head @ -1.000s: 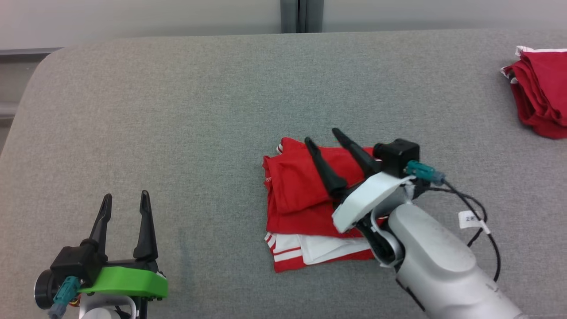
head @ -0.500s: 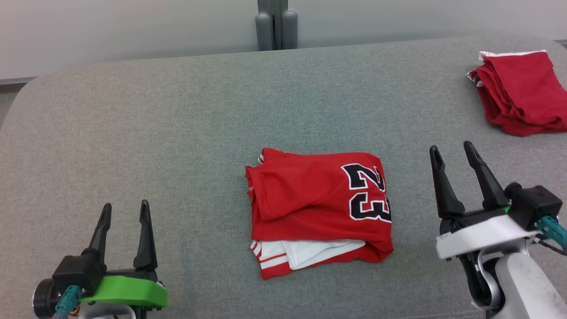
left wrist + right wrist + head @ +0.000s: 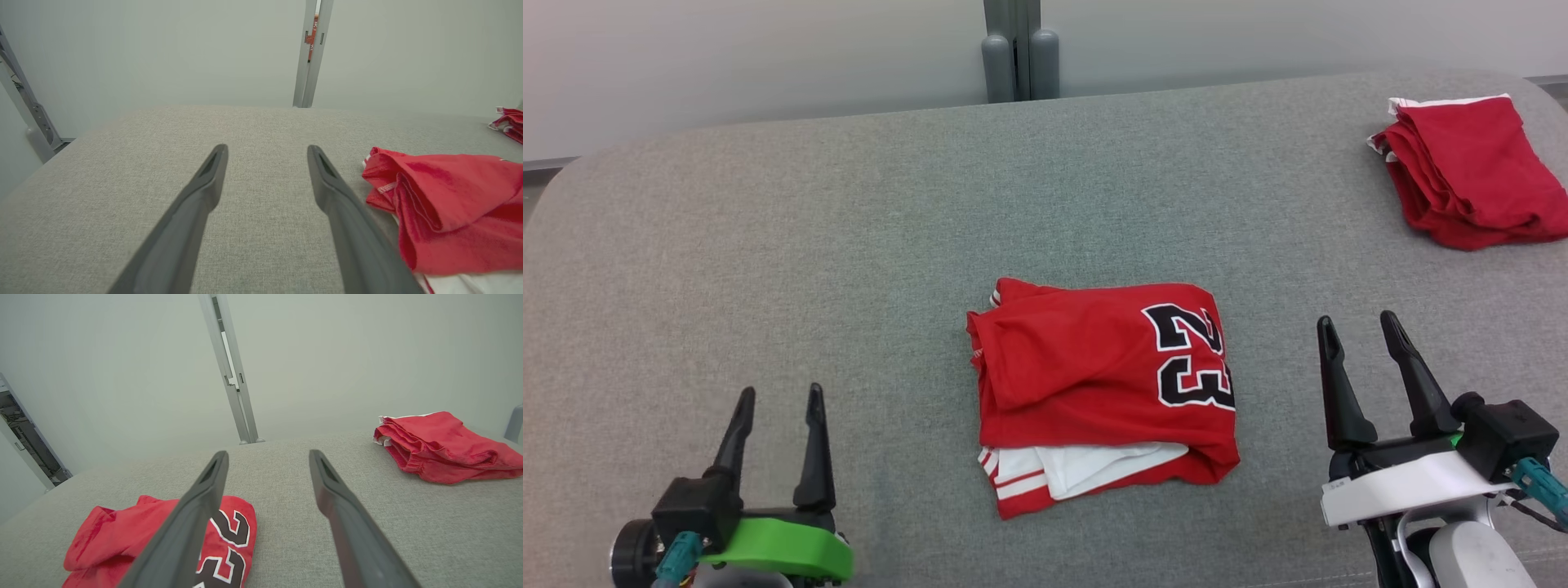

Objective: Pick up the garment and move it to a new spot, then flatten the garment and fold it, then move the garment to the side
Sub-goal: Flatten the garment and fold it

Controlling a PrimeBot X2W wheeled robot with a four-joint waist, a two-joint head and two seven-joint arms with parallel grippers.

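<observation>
We see the folded red garment point(image 3: 1094, 384) lying flat near the middle of the grey cloth-covered desk point(image 3: 809, 245), its black "23" with white outline on the right part of the top fold. A white layer with red stripes peeks out along its near edge; it seems to belong to the same garment, though we cannot be sure from here.

The left gripper point(image 3: 780, 390) sits at the lower left, well apart from the garment, jaws spread wide with only desk cloth between them. The right gripper point(image 3: 1356, 318) is to the garment's right, near but not touching it, jaws likewise apart and holding nothing.

A second bundle of red cloth point(image 3: 1462, 171) rests at the far right corner of the desk. A grey post point(image 3: 1013, 49) stands behind the far edge.
</observation>
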